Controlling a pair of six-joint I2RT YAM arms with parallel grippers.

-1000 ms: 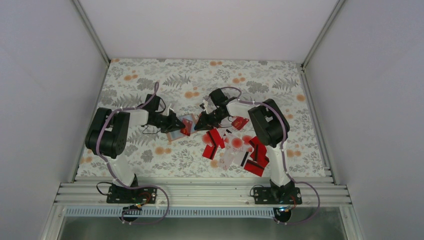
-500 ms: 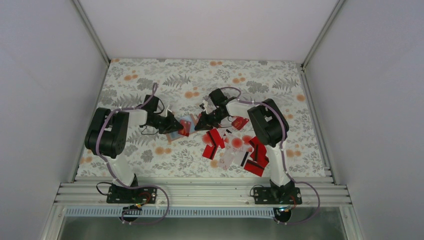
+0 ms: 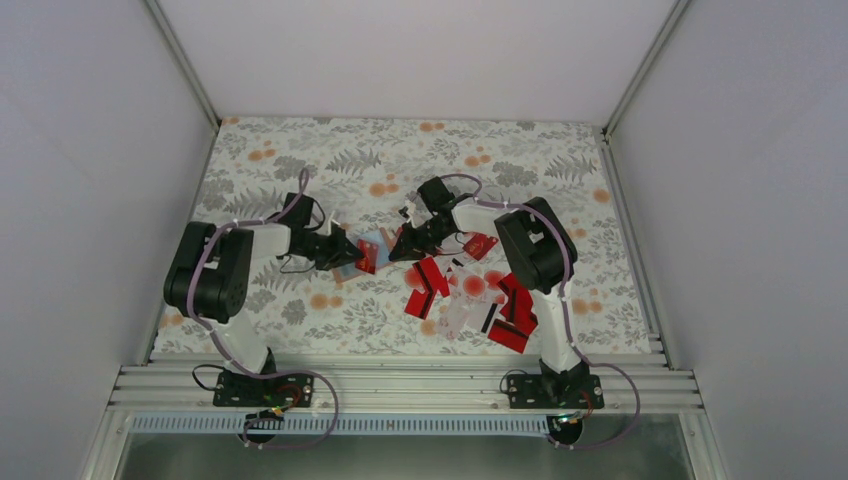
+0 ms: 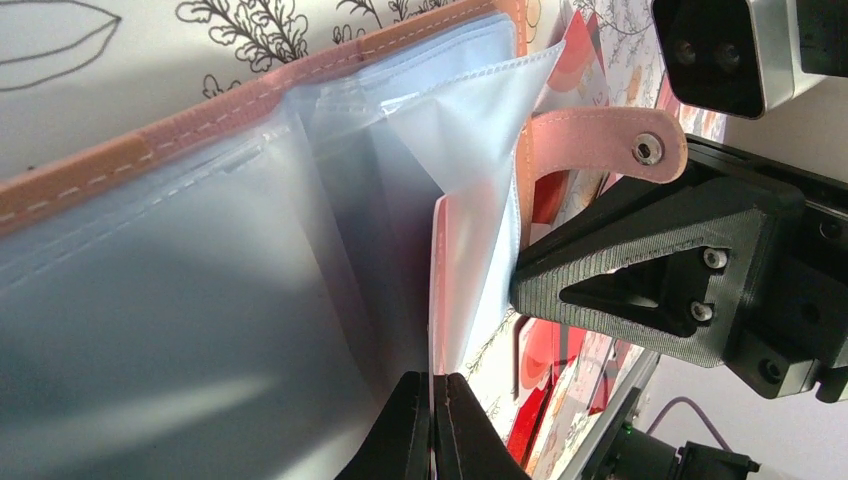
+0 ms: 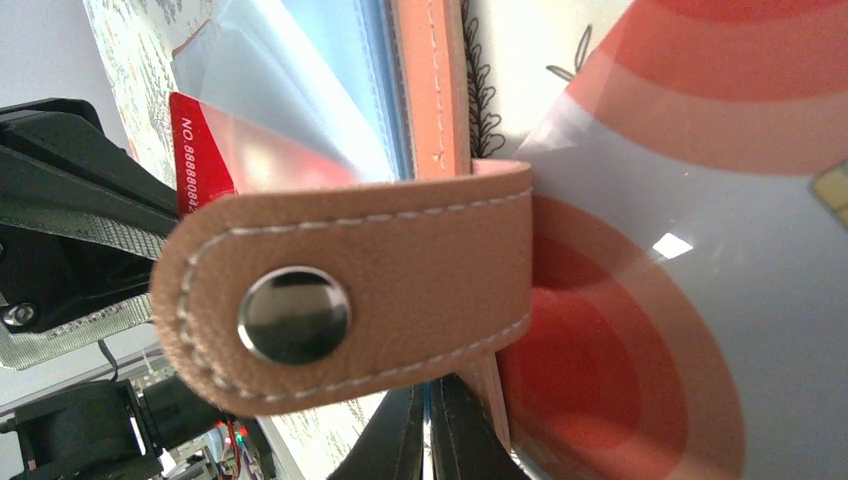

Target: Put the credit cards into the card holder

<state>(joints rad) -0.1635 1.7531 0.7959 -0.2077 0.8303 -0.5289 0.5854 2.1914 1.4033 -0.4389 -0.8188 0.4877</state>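
Status: early stage, most of the work is outstanding.

The card holder point(image 3: 368, 250) lies open on the surface point(image 3: 300, 160) between my two hands, its clear sleeves fanned out. My left hand point(image 4: 435, 425) is closed, pinching the edge of a red card. My right hand point(image 5: 430, 435) is also closed, just beneath the holder's snap strap point(image 5: 380, 280). I cannot tell whether it grips anything.

The red card point(image 5: 200, 140) sits partly inside a sleeve. A white card point(image 5: 700, 250) with a red blot lies right beside the strap. I cannot say whether it is in a sleeve or outside.

The bulk of the credit cards point(image 3: 470, 295) lie loose in a heap near the right arm, apart from the holder. I judge nearly all insertions are yet to be made.
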